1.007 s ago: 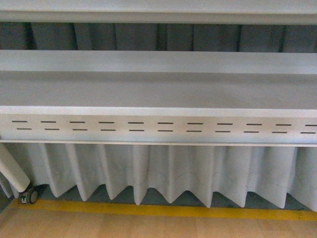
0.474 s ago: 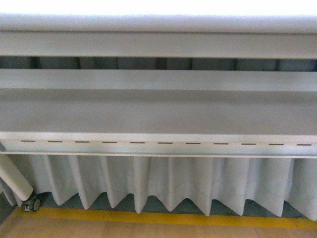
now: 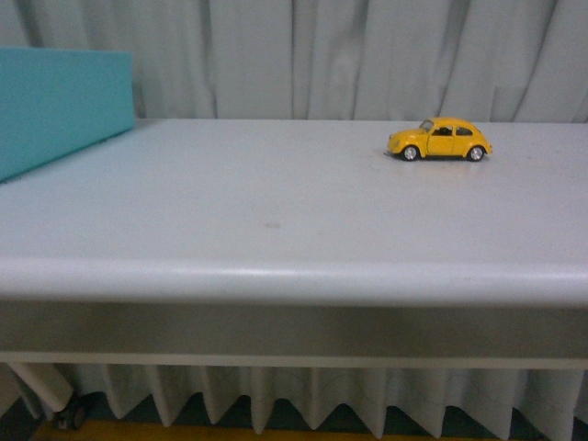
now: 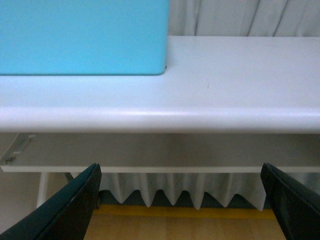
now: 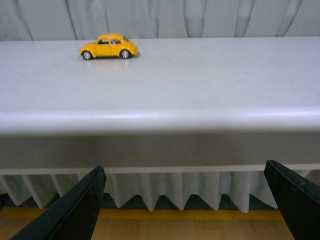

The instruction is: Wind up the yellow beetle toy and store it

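The yellow beetle toy (image 3: 440,139) stands on its wheels at the far right of the white table (image 3: 276,276), side-on to me. The right wrist view also catches the yellow beetle toy (image 5: 109,47), far across the table top. My right gripper (image 5: 185,200) is open, below and in front of the table's edge, nothing between its dark fingers (image 5: 75,210). My left gripper (image 4: 182,200) is open too, low in front of the table edge, with empty space between its fingers (image 4: 70,205). Neither gripper shows in the front view.
A turquoise box (image 3: 60,106) stands at the table's far left; the left wrist view shows the turquoise box (image 4: 82,35) just past the table edge. A pleated white curtain (image 3: 303,55) hangs behind. A yellow floor line (image 5: 175,215) runs under the table.
The front view has risen from the shelves under the table to the table top, bringing the toy and the turquoise box into sight.
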Tool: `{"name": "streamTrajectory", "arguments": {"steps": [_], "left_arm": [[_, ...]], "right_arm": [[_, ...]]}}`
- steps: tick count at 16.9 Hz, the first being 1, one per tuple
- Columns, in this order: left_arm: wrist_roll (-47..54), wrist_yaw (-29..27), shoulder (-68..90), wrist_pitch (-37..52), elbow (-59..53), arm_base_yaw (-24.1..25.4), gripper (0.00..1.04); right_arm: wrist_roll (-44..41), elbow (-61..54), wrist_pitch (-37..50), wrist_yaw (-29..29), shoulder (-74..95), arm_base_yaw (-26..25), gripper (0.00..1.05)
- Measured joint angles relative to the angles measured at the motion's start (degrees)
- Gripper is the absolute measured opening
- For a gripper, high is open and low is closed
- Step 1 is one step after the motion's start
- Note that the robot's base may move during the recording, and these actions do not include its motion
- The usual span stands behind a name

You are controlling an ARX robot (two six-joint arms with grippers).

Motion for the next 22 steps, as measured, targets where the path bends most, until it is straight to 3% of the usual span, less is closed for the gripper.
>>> {"name": "streamTrajectory", "arguments": {"steps": [22], "left_arm": [[0.0,0.0,0.0,0.1,0.0,0.0,0.98]], "right_arm": [[0.0,0.0,0.0,0.0,0.0,0.0,0.98]]}}
